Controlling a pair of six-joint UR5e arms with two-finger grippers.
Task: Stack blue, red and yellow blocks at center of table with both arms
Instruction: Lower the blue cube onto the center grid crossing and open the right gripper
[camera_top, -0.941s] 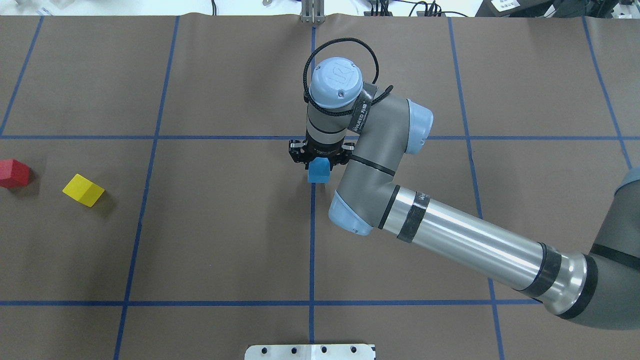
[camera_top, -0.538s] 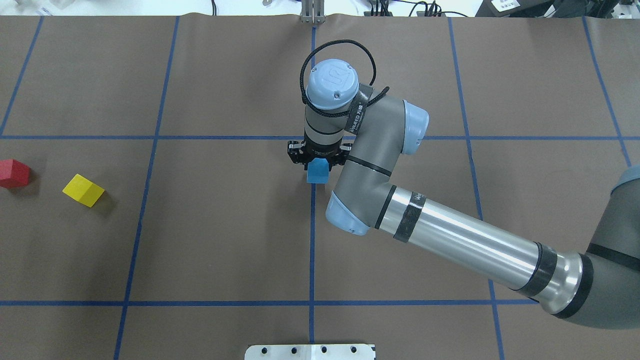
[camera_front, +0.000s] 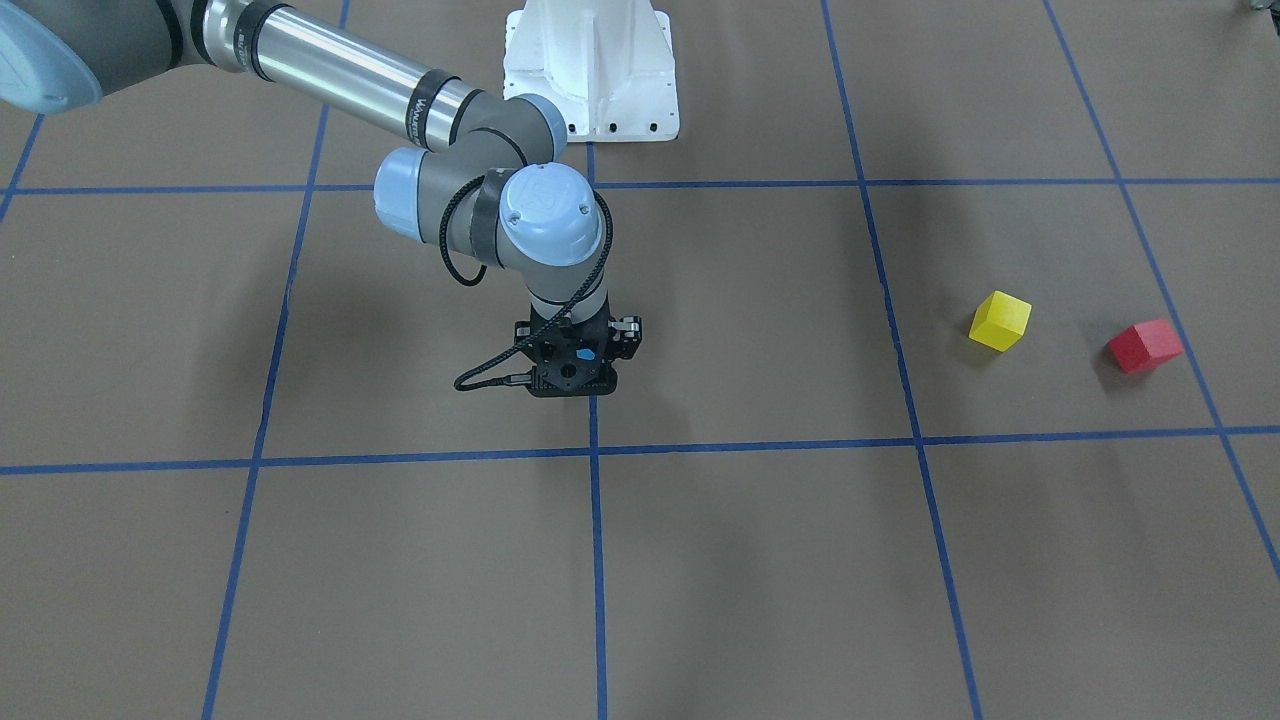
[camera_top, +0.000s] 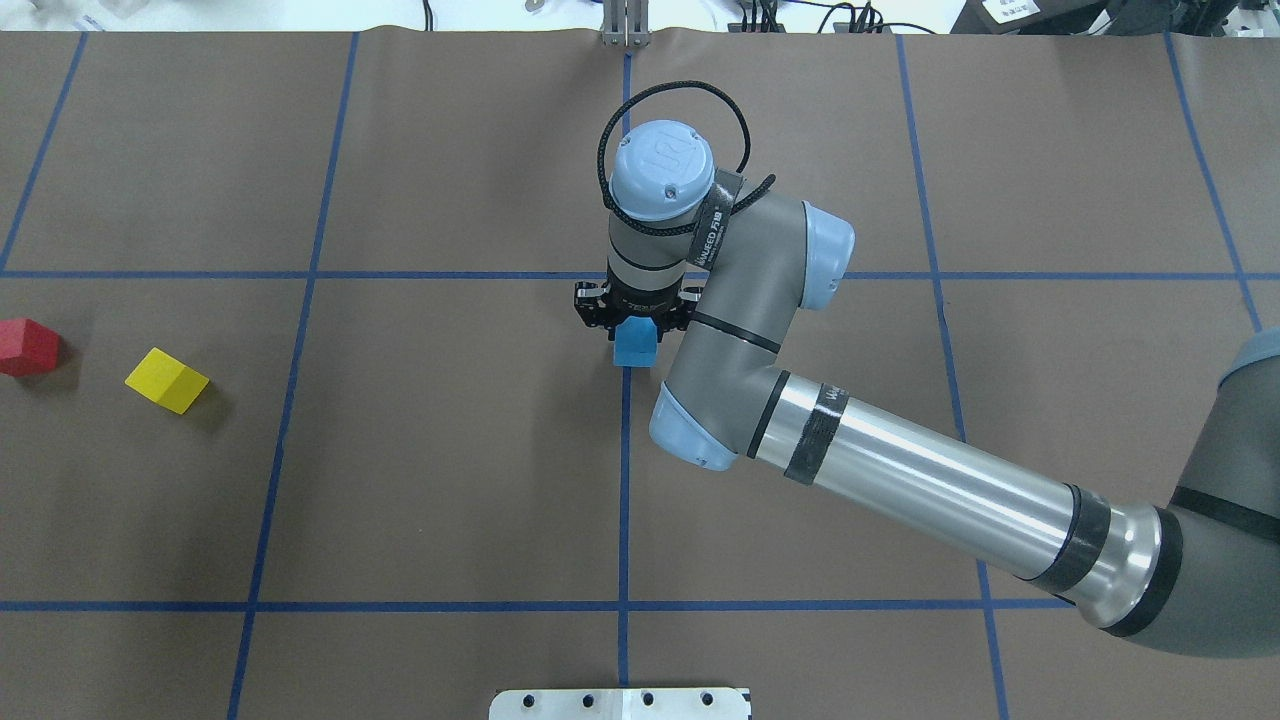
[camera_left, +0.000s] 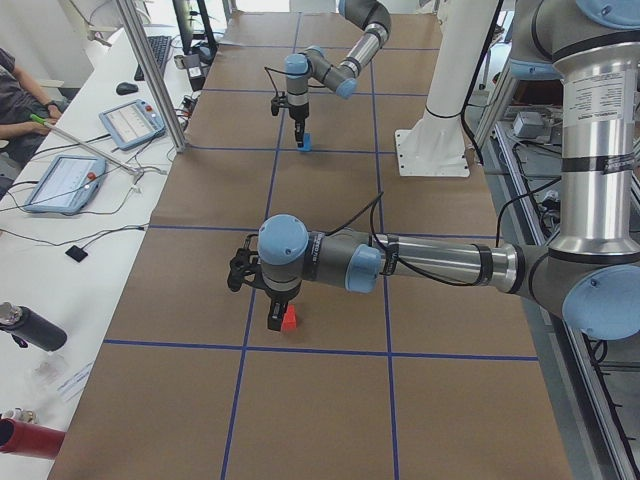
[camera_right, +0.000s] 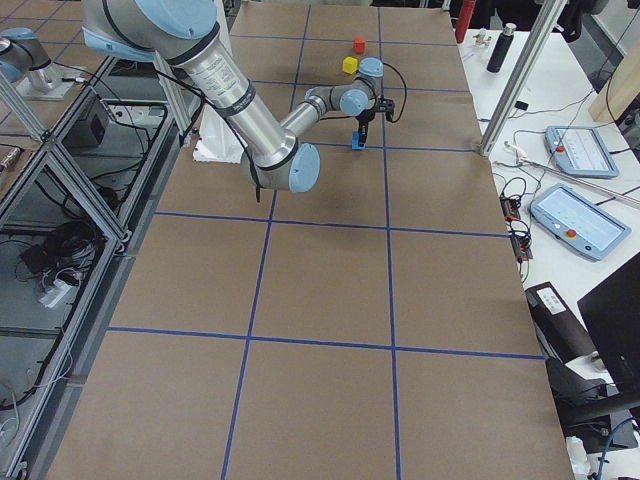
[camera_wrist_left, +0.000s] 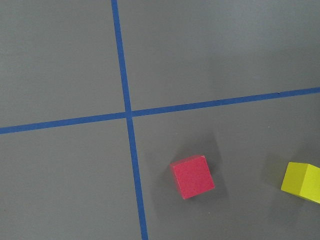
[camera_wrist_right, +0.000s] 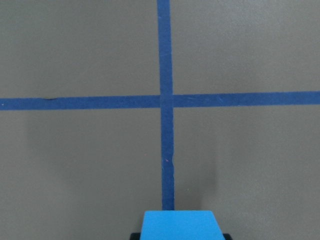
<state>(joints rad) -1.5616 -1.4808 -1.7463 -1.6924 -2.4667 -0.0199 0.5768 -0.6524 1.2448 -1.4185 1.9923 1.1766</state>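
1. Since the earlier overhead pictures, the right arm has swung its wrist slightly toward 9 o'clock. The blue block has hardly shifted.
2. At the centre, the right gripper is clamped on the blue block, low over the counter. The block is on the tape line, just at 6 o'clock of the central crossing. I cannot tell whether it touches the counter.
3. Out at far 9 o'clock, the left gripper hangs high over the red block, with the yellow block near. I cannot tell how its jaws stand.
4. Risk: letting go before the blue block sits flat could leave it tilted or off centre, a poor base for stacking.
5. Risk: if the right arm lingers there, the left arm bringing the red block could strike it.
6. Writing: the wrist cap bears an embossed UR mark. The strap has white lettering I cannot read surely.
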